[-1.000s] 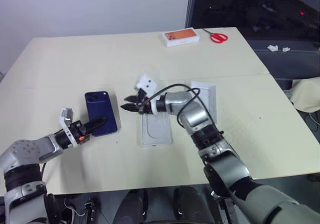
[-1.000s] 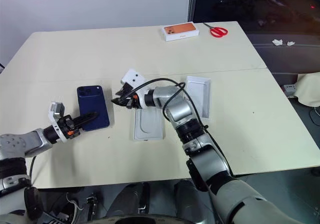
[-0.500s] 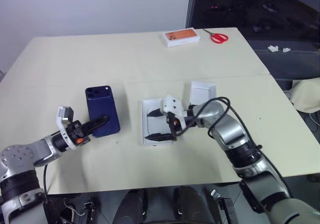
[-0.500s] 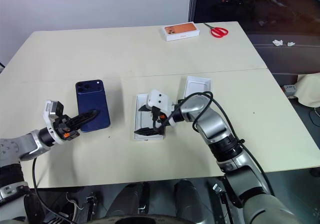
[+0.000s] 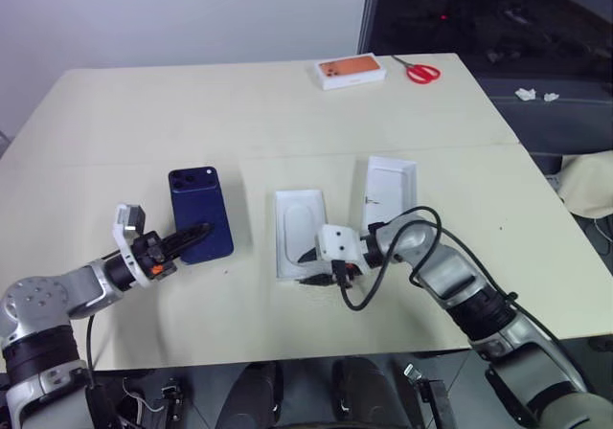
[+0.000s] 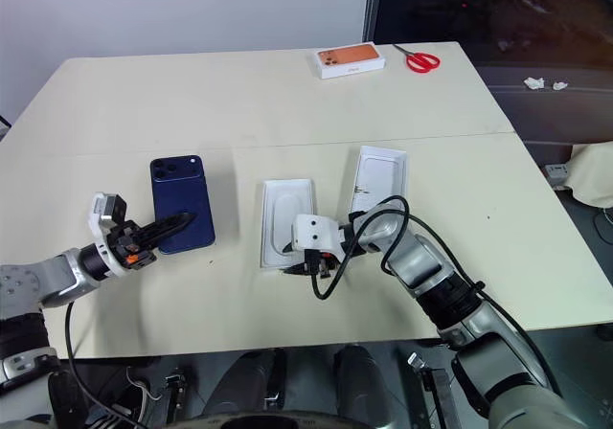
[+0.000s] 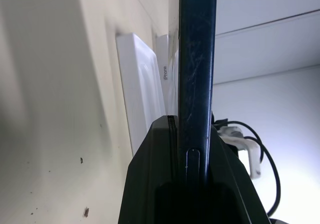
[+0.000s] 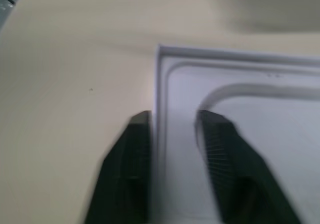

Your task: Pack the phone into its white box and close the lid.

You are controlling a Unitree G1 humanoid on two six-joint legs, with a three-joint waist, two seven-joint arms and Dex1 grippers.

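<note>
The left claw [image 5: 188,238] pinches the slim navy-blue phone [image 5: 200,214] by its near edge. The right claw [image 8: 172,129], part spread, straddles the white oval-recessed insert's [image 5: 299,232] wall; close squarely before lifting.

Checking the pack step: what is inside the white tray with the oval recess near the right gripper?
The tray holds nothing: only its bare white oval recess shows. Its near edge sits between the right gripper fingers, which hide that strip. The phone is in the left gripper, apart from it.
</note>
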